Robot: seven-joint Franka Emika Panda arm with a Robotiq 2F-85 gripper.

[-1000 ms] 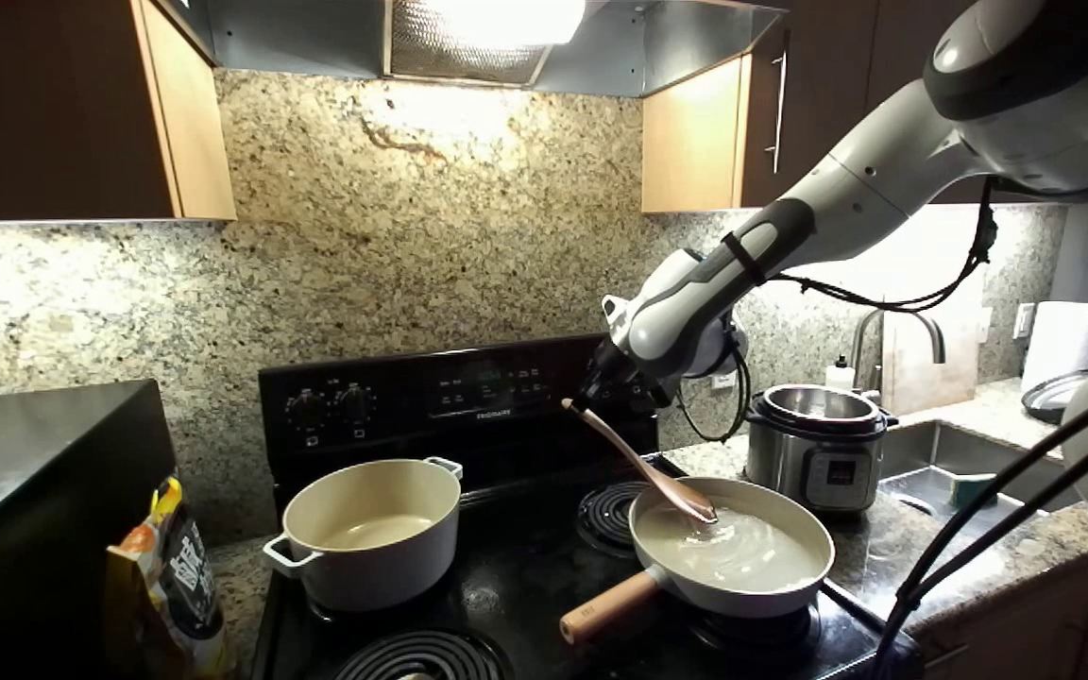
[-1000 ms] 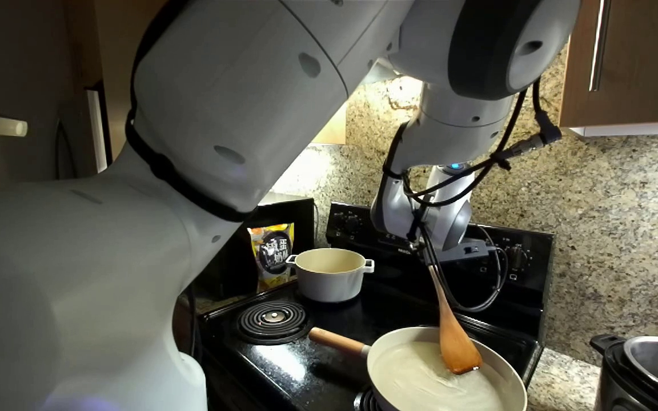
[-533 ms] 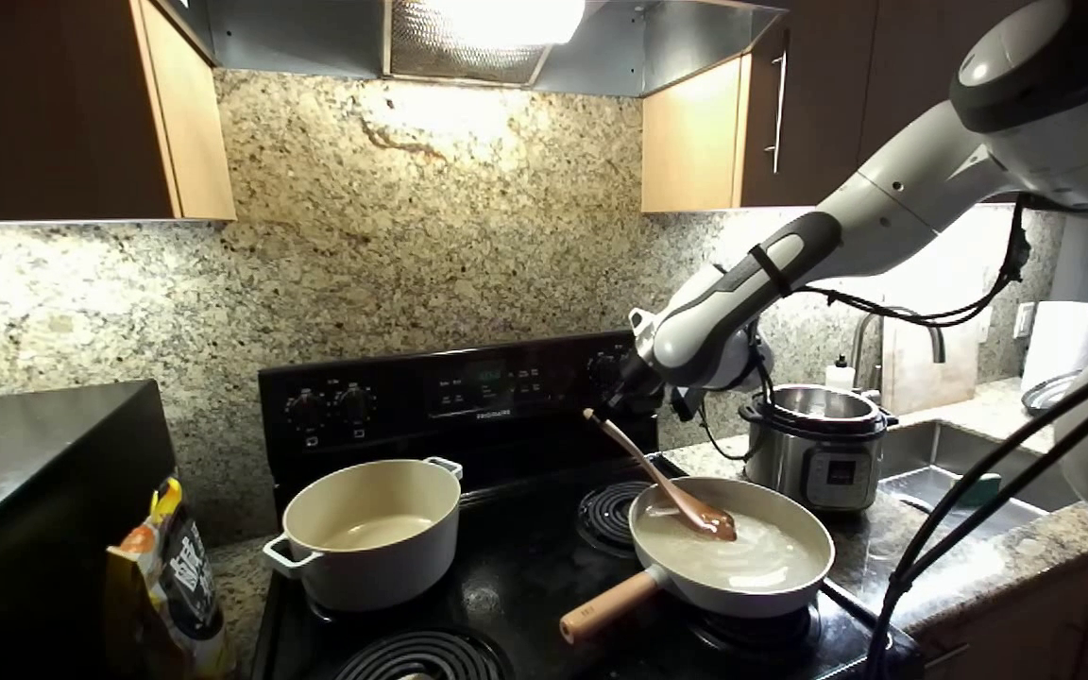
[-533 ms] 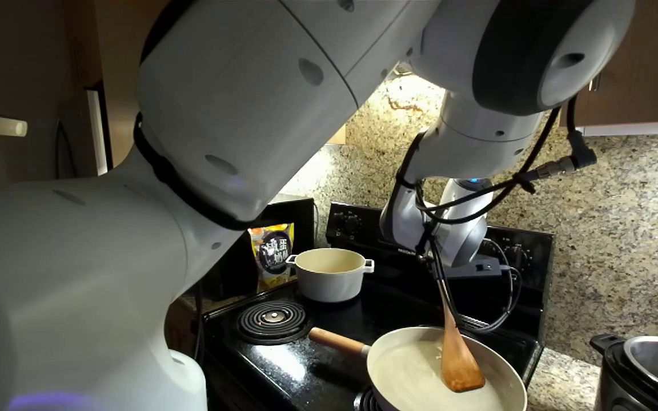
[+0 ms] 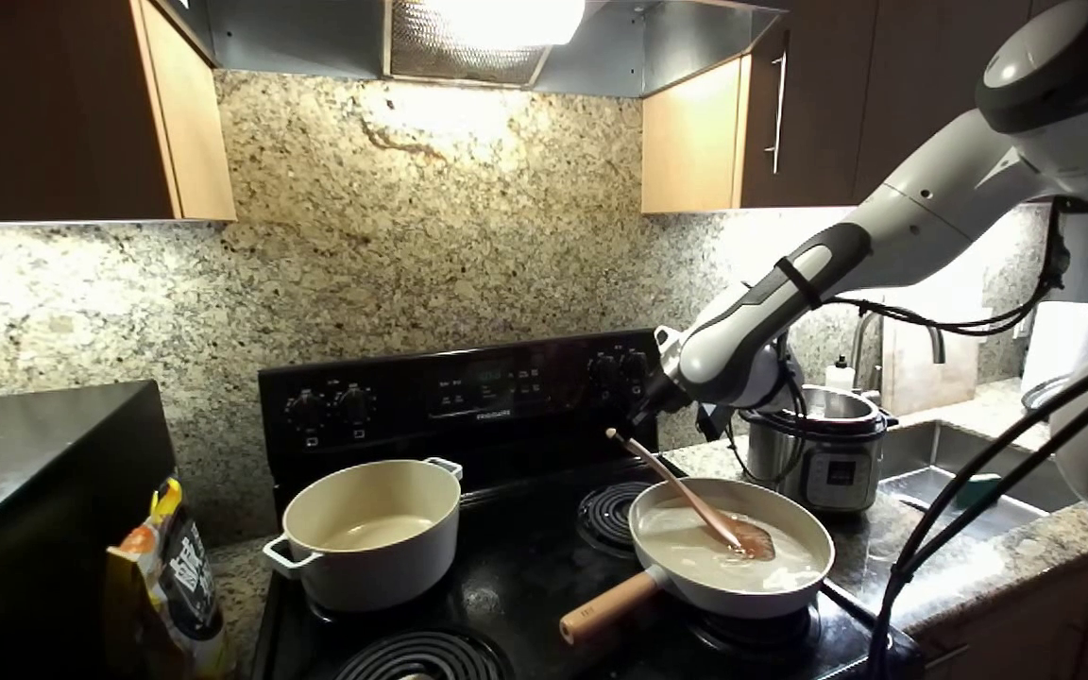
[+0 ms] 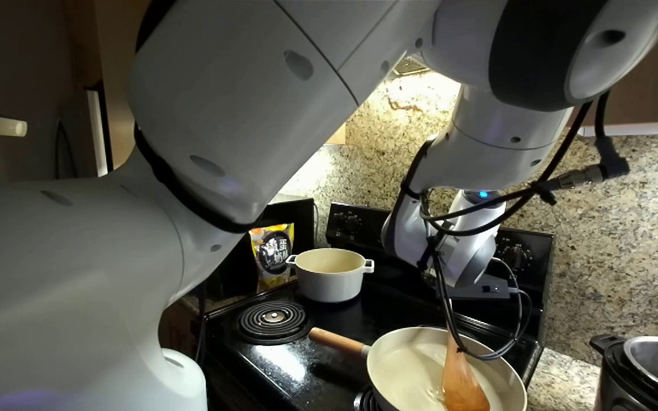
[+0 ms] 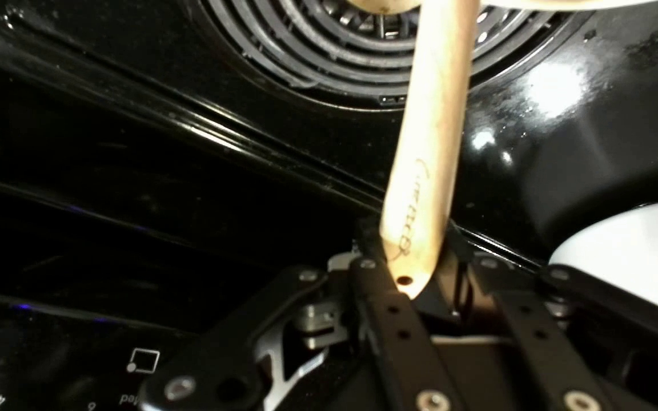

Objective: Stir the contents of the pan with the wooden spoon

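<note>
While in rnd pan, wdn spoon

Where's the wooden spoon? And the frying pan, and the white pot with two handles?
Wooden spoon (image 7: 430,137), in the wrist view: its handle.
Frying pan (image 5: 728,604), in an exterior view: its outer wall.
White pot (image 6: 330,287), in an exterior view: its outer side.
</note>
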